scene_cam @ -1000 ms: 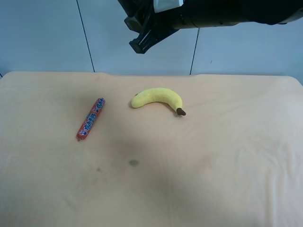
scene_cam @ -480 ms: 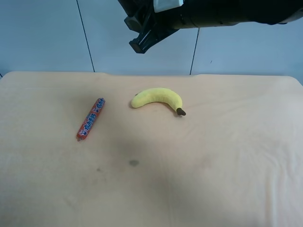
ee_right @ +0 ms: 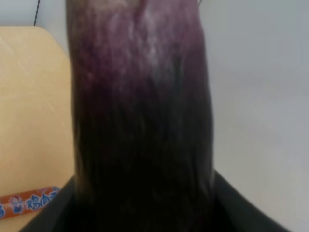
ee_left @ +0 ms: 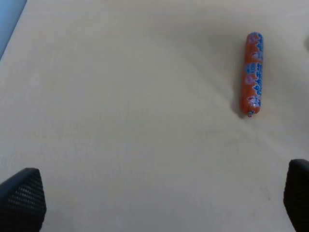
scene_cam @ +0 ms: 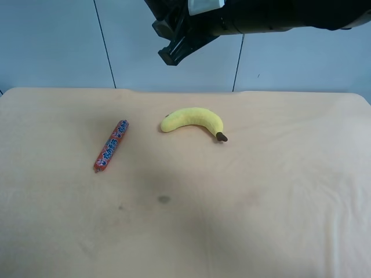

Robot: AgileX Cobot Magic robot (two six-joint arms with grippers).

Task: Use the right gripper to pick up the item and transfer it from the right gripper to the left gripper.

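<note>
The item, a glossy dark purple eggplant (ee_right: 140, 111), fills the right wrist view, paling to lilac at its far end. It stands between the black jaws of my right gripper (ee_right: 145, 212), which is shut on it. In the exterior high view the eggplant is hidden; only the black right arm (scene_cam: 261, 17) with its white bracket (scene_cam: 206, 6) crosses the top edge, high above the table. My left gripper (ee_left: 154, 203) hangs open over bare table, its fingertips (ee_left: 21, 198) far apart with nothing between them.
A yellow banana (scene_cam: 194, 120) lies near the table's far middle. A thin red-and-blue sausage stick (scene_cam: 111, 146) lies to the banana's left in the exterior high view. The light wooden table (scene_cam: 261, 202) ends at a grey-blue wall behind.
</note>
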